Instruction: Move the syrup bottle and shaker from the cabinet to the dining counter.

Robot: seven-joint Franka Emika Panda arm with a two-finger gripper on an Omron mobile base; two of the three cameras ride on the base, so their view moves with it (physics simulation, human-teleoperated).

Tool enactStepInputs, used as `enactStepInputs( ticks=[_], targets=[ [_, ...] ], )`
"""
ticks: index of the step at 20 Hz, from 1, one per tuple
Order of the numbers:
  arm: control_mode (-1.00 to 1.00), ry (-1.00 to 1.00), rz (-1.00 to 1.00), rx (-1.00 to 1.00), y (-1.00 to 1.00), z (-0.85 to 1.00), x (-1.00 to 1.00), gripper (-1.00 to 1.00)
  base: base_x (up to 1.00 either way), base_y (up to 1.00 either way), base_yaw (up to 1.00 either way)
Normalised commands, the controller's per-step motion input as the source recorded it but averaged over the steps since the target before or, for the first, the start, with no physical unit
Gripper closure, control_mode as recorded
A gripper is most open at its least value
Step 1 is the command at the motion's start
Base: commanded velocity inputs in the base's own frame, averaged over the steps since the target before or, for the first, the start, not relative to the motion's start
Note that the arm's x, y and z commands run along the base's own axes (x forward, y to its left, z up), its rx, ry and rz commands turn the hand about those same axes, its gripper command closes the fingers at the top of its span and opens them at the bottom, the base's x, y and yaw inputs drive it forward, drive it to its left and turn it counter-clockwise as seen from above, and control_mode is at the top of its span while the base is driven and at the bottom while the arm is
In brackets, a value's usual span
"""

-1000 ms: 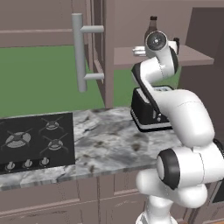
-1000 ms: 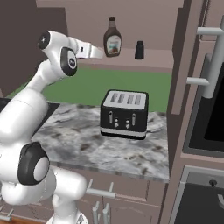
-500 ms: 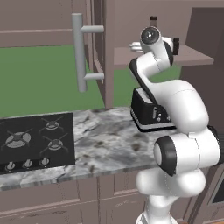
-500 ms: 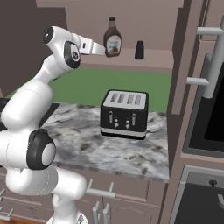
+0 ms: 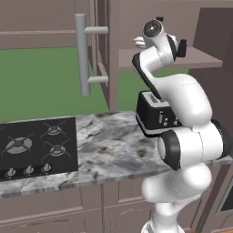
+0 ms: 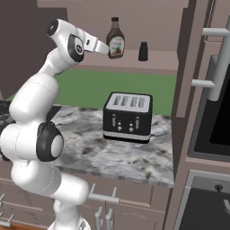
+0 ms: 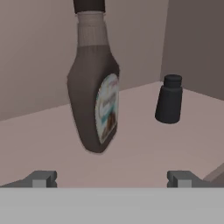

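Note:
The syrup bottle (image 7: 94,100), dark brown with a pale label, stands on the cabinet shelf (image 6: 166,60) just ahead of my gripper (image 7: 111,179). Both fingertips (image 7: 41,178) are spread wide and nothing is between them. In the right base view my gripper (image 6: 106,48) sits at the left side of the syrup bottle (image 6: 116,39), close to it, and I cannot tell whether they touch. The small black shaker (image 6: 143,51) stands a little to the right of the bottle, also seen as shaker (image 7: 169,99) and shaker (image 5: 181,48). The dining counter is out of view.
A black toaster (image 6: 128,117) sits on the marbled counter (image 5: 109,150) below the shelf. The stove (image 5: 36,145) lies to the left. The open cabinet door with its grey bar handle (image 5: 84,54) hangs left of my arm. Another handled door (image 6: 215,60) stands right.
My hand has risen a little and edged closer to the syrup bottle, with the upper arm swinging up. The jaws stayed open, and the bottle and shaker have not moved.

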Motion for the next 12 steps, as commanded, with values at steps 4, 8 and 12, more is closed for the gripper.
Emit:
enactStepInputs(
  ticks=[4,8,12],
  targets=[
    [-1.00,0.00,-0.06,0.01,0.00,0.00,0.31,-1.00,0.00,0.00,0.00],
    [-1.00,0.00,-0.05,0.00,0.00,0.00,0.30,-1.00,0.00,0.00,0.00],
    [-1.00,0.00,-0.05,0.00,0.00,0.00,0.31,-1.00,0.00,0.00,0.00]
  ],
)
